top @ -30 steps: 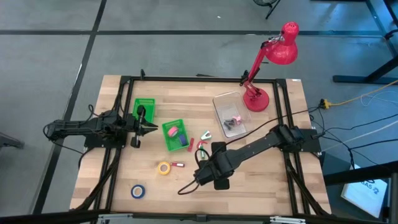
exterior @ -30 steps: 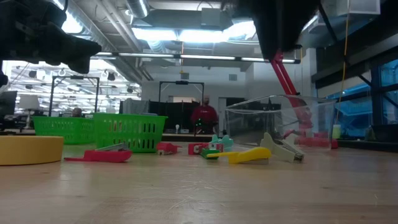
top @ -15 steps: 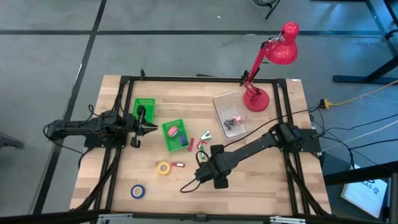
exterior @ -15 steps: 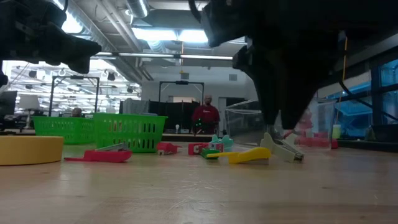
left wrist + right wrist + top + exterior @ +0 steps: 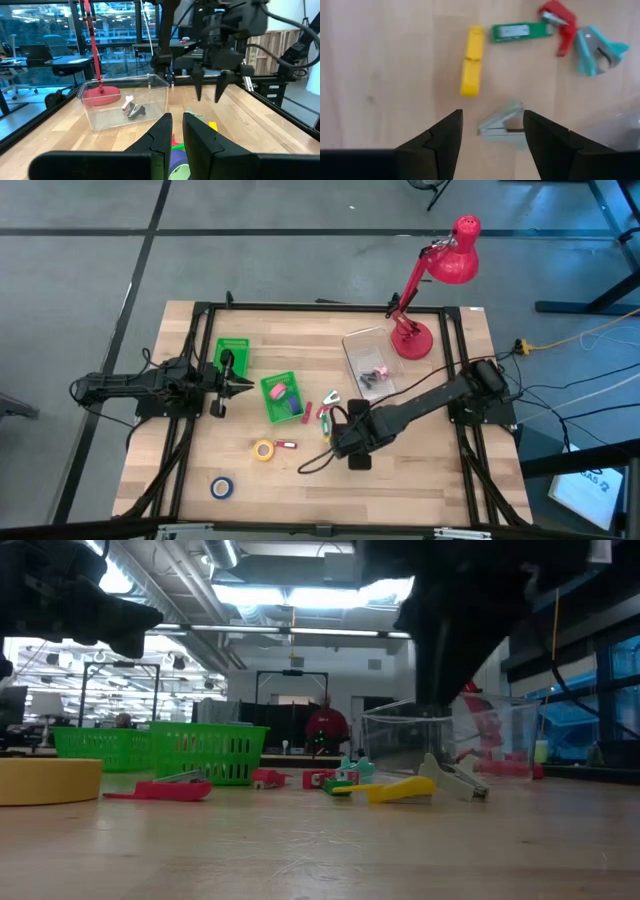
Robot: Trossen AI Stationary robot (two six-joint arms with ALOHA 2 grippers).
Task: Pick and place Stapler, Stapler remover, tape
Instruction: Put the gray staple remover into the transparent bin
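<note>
The right gripper [image 5: 491,131] hangs spread wide, empty, directly over a pale stapler remover [image 5: 504,124]. A yellow stapler [image 5: 472,60] lies just beyond on bare wood. The left gripper [image 5: 174,131] waits nearly closed beside the green bin [image 5: 281,396] holding tape [image 5: 281,391].

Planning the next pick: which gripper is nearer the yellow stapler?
Right. The right gripper, open, hovers just beside the yellow stapler, over a pale staple remover. The left gripper waits across the table, past the green bin.
</note>
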